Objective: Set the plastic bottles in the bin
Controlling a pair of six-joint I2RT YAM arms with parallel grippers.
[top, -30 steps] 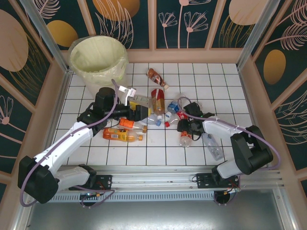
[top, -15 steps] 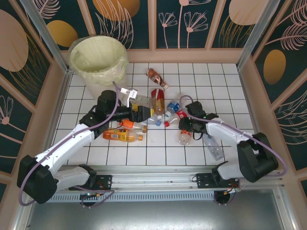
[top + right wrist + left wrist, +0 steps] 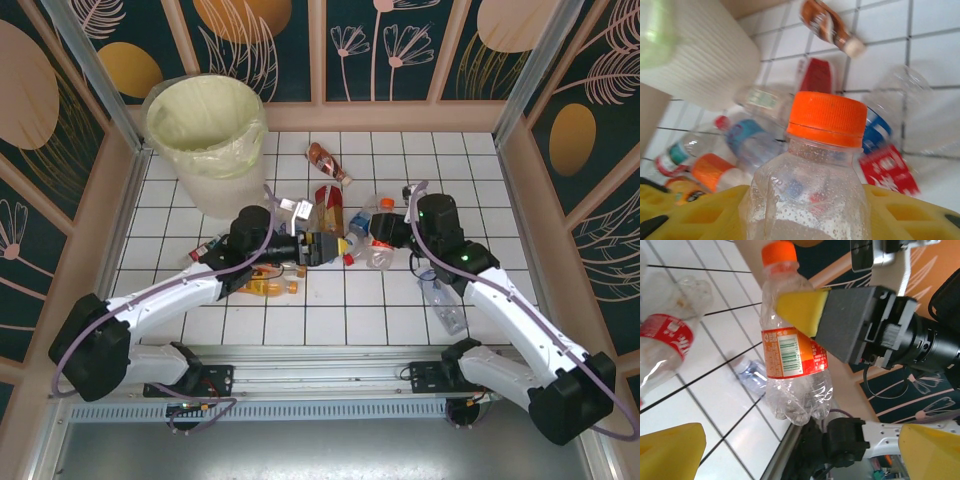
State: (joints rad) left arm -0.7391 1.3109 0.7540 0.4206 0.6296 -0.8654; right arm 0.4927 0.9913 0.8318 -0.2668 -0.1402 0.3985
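Note:
My right gripper [image 3: 810, 212] is shut on a clear plastic bottle [image 3: 812, 200] with an orange cap, its yellow pads [image 3: 912, 215] pressing both sides. From above, that bottle [image 3: 379, 256] hangs off the tiles in the right gripper [image 3: 390, 232], beside the pile. It also shows, orange-labelled, in the left wrist view [image 3: 792, 360]. My left gripper [image 3: 324, 248] is open, facing that bottle with nothing between its fingers [image 3: 670, 452]. Several more bottles lie on the tiles: a brown one [image 3: 328, 163], a red-labelled one [image 3: 328, 208], an orange one [image 3: 262, 286] and a clear one [image 3: 443, 305]. The bin [image 3: 205, 125] stands at the back left.
Patterned walls with metal posts enclose the tiled floor [image 3: 450, 170] on three sides. The bin's white ribbed wall [image 3: 700, 60] rises to the left in the right wrist view. A metal rail [image 3: 330, 355] runs along the near edge by the arm bases.
The right gripper has closed on the orange-capped bottle and lifted it up and back from the near tiles. The left arm has reached further right, toward that bottle.

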